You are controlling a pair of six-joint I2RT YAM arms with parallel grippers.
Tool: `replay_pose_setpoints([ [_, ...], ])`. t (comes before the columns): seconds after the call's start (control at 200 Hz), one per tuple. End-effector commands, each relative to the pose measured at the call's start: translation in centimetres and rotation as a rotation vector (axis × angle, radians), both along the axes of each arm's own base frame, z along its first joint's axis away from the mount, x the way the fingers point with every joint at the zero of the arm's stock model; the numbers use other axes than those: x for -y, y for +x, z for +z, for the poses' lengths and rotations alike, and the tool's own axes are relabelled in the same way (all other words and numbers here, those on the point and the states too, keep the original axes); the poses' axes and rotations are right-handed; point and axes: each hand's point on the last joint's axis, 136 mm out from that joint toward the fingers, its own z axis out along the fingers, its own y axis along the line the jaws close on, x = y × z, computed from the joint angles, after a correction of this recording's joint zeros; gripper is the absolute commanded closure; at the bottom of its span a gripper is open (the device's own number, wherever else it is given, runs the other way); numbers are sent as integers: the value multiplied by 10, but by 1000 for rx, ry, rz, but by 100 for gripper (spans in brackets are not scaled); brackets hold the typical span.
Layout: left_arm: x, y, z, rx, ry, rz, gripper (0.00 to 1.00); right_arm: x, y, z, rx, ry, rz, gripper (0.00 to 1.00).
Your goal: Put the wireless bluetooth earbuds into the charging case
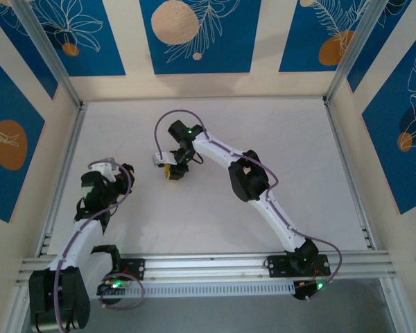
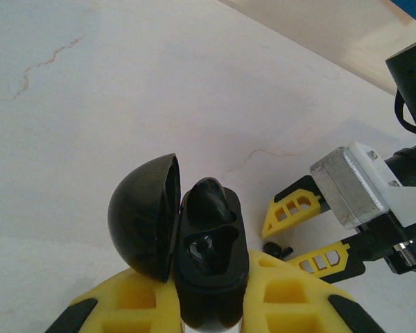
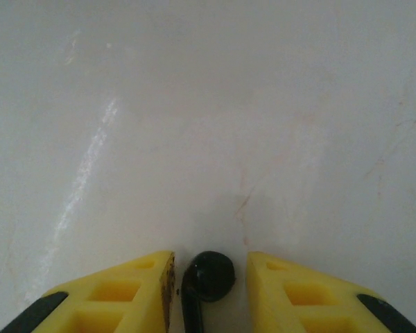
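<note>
- The left gripper (image 2: 209, 305) gripped a glossy black, open-lidded charging case (image 2: 206, 239); one socket looked filled, the other empty.
- The right gripper (image 3: 209, 260) stood narrowly open astride a small black stemmed earbud (image 3: 211, 276), still to be inserted.

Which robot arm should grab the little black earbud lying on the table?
Right. The right gripper has its jaws open on either side of the black earbud, while the left gripper is clamped on the open black case.
</note>
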Motion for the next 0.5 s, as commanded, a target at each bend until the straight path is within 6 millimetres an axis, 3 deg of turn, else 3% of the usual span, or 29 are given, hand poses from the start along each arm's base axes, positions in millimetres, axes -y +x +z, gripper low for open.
replay_pose_setpoints([
  [0.0, -1, 5, 15, 34, 18, -16, 86, 2, -9, -10, -30, -39, 12, 69],
  [0.255, -1, 6, 17, 37, 21, -25, 86, 12, -7, -11, -20, -91, -9, 81],
  [0.495, 1, 3, 14, 24, 45, -48, 86, 27, -18, 1, -46, -136, -62, 82],
])
